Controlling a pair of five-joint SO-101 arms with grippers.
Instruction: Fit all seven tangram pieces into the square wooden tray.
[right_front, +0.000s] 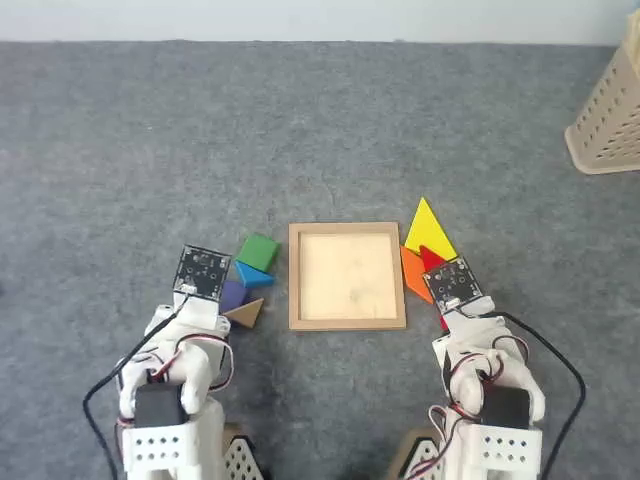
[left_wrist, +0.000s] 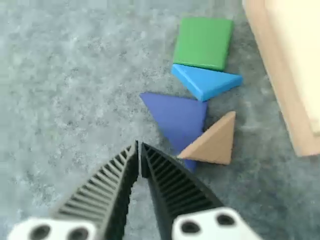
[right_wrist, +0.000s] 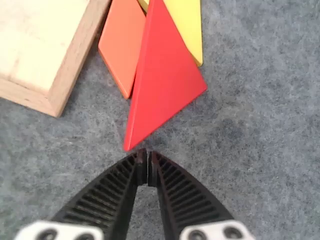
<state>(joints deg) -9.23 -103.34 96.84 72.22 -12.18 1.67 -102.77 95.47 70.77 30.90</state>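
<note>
Listing from 9 o'clock to 3 o'clock across the grey mat.

1. Left gripper (left_wrist: 139, 148): jaws pressed together, nothing held, poised just short of the purple triangle (left_wrist: 180, 117).
2. Left cluster, laid at 9 o'clock of the tray: green square (left_wrist: 203, 43) at 12 o'clock of the group, then blue triangle (left_wrist: 207, 82), purple triangle, and tan triangle (left_wrist: 214, 144) at 6 o'clock. The tan triangle is seen overlapping the purple one.
3. Square wooden tray (right_front: 347, 228): centred, no piece yet seated.
4. Right cluster, at 3 o'clock of the tray: orange piece (right_wrist: 122, 45), red triangle (right_wrist: 162, 75), yellow triangle (right_wrist: 185, 25). The red is stacked over both neighbours.
5. Right gripper (right_wrist: 147, 154): jaws likewise closed and unloaded, tip just beside the red triangle's corner.

Hazards, as judged: flat pieces may be pushed rather than pinched unless the jaws are first opened; overlapped pieces may be dragged along if a lower one is taken first; a tilted piece may be caught on the tray rim.
</note>
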